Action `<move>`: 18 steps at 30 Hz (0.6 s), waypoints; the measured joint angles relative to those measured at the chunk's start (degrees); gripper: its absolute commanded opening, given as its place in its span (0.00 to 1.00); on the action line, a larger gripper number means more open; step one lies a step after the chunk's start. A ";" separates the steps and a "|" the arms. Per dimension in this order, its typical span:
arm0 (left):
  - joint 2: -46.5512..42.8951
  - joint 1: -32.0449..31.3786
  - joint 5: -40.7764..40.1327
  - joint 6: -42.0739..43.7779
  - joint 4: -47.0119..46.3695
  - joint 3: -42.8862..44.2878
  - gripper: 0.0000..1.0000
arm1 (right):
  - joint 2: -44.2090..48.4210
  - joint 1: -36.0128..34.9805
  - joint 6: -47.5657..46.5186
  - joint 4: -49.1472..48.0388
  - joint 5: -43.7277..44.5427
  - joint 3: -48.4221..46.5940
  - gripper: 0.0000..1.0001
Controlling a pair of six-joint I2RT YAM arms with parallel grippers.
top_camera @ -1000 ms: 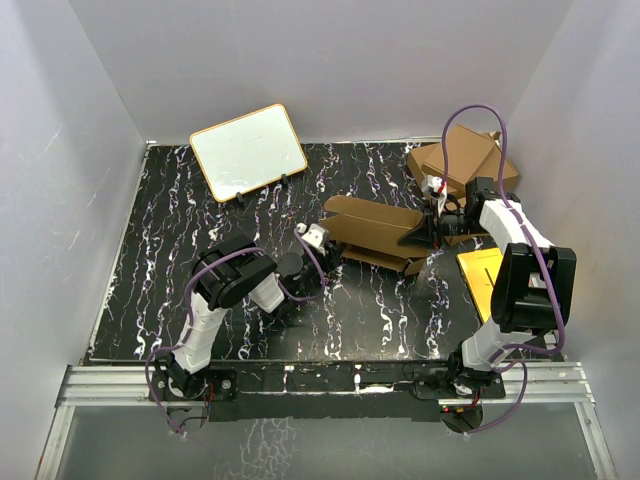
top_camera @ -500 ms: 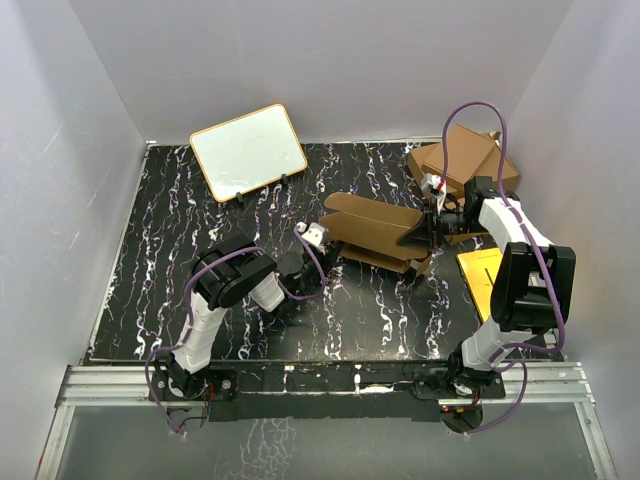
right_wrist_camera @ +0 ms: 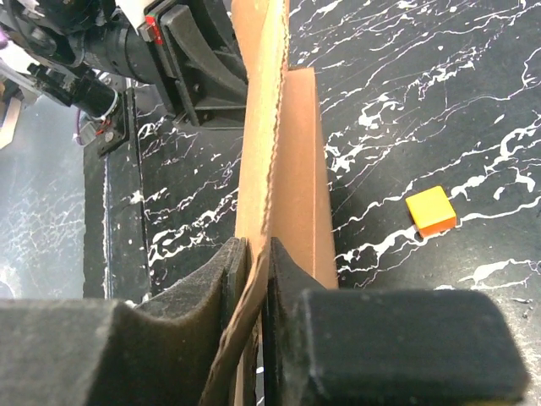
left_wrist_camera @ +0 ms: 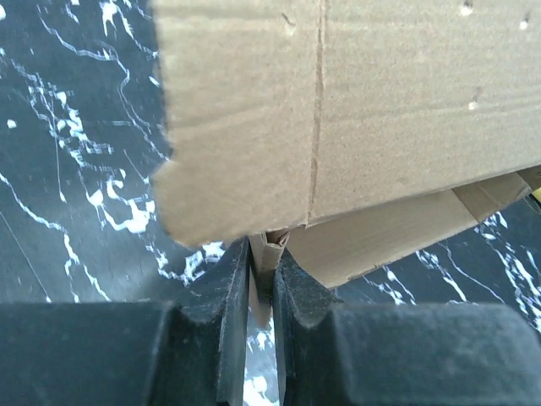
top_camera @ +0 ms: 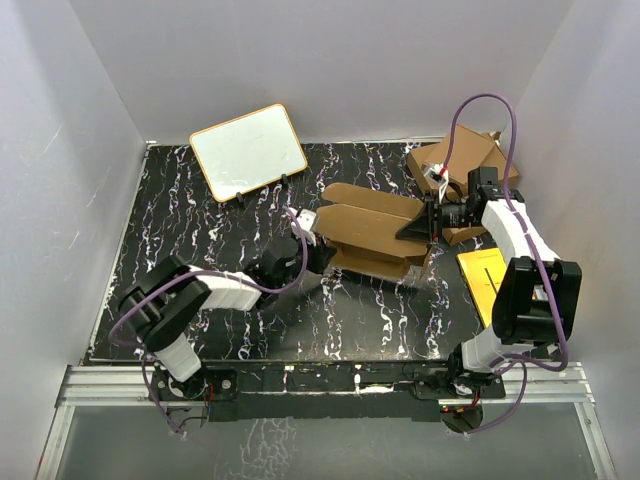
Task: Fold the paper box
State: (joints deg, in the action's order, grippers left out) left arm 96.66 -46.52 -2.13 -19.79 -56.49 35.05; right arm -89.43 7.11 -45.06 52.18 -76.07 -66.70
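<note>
Two pinches hold the plain brown die-cut cardboard paper box (top_camera: 372, 230), which stands partly folded over the black white-veined table (top_camera: 200, 260), right of centre. The black left gripper (left_wrist_camera: 262, 254) nips a thin folded edge at its left end; the black right gripper (right_wrist_camera: 256, 254) is pressed onto the sheet's right rim. To fold well, I judge, anchor one end and swing the other slowly along the crease, lest the thin card slip or tear

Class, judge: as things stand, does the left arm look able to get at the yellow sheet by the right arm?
Probably not. The left end effector is shut on an edge of the paper box, and the box lies between it and the yellow sheet beside the right arm.
</note>
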 measured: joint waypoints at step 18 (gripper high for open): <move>-13.05 -1.70 3.10 -14.38 58.16 12.76 0.03 | 0.72 -4.76 17.99 -17.20 3.02 8.46 0.54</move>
State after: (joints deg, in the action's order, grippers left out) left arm 83.61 -48.23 0.97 -34.17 1.67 47.81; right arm -88.71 2.35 -27.07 34.98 -73.06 -58.24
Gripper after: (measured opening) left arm 0.105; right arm 0.496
